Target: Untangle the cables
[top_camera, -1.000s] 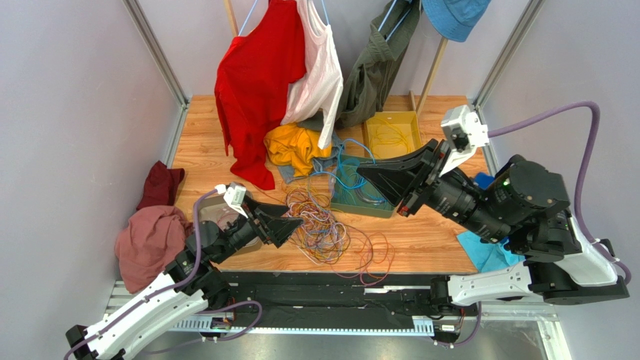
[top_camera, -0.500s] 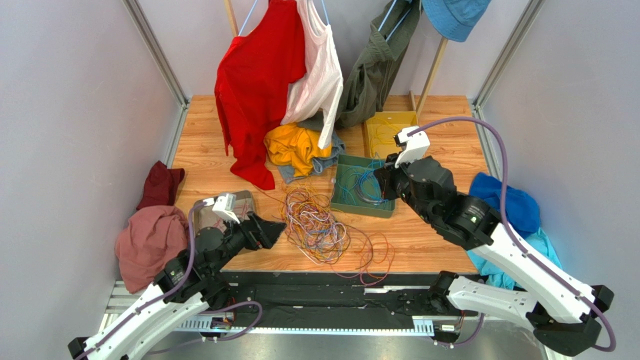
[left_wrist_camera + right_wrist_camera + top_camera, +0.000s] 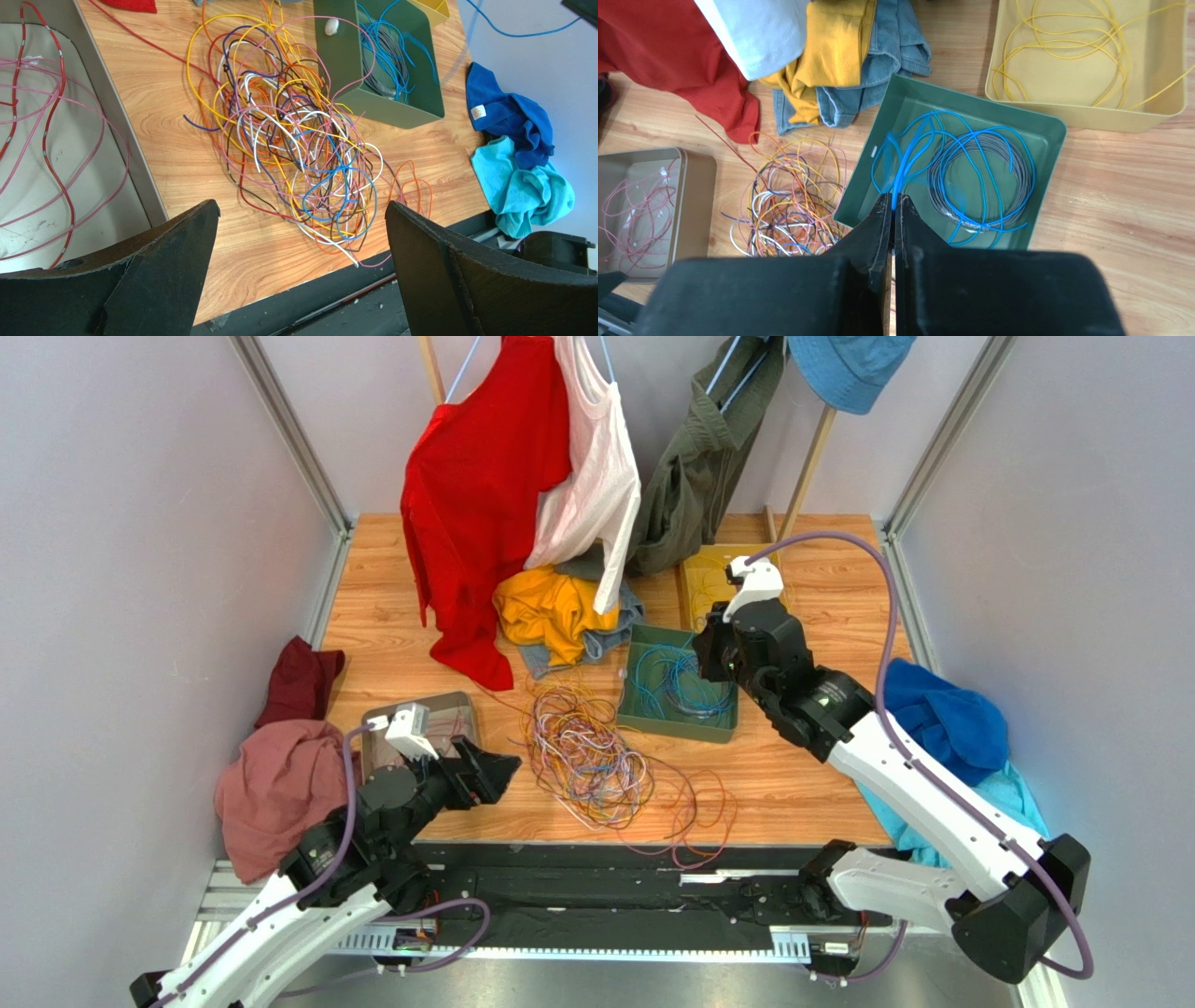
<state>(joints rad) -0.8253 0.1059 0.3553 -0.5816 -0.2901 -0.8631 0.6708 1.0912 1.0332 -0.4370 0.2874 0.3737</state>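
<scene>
**A:** On the worktop (image 3: pixel 828 602), your cables (image 3: pixel 589 756) lay in 1 loose tangle of orange, yellow, white, pink and blue loops. It sat between the grey tray (image 3: pixel 456 709) on the left and the green tray (image 3: pixel 976 106) on the right.

**B:** You had the left arm's fingers (image 3: pixel 168 266) spread wide above the near-left side of that tangle. Nothing was between them and no wire touched them.

**A:** Your right arm's fingers (image 3: pixel 882 224) hovered above the green tray, pressed together and pinching 1 blue cable (image 3: pixel 899 175) at their tips.

**B:** From those tips the blue cable ran down into the green tray. There you could see more blue loops lying over 1 grey coil (image 3: pixel 1001 142).

**A:** Behind the green tray, your yellow tray (image 3: pixel 1088 119) held thin yellow wire (image 3: pixel 1060 49). The grey tray held a few pink and red wires (image 3: pixel 633 210).

**B:** Some strands trailed from the tangle toward the front edge of the worktop. You also had clothes (image 3: pixel 836 63) heaped just behind the tangle, beside the green tray's far-left corner. 2 blue cloths (image 3: pixel 516 161) lay together on the right.
</scene>
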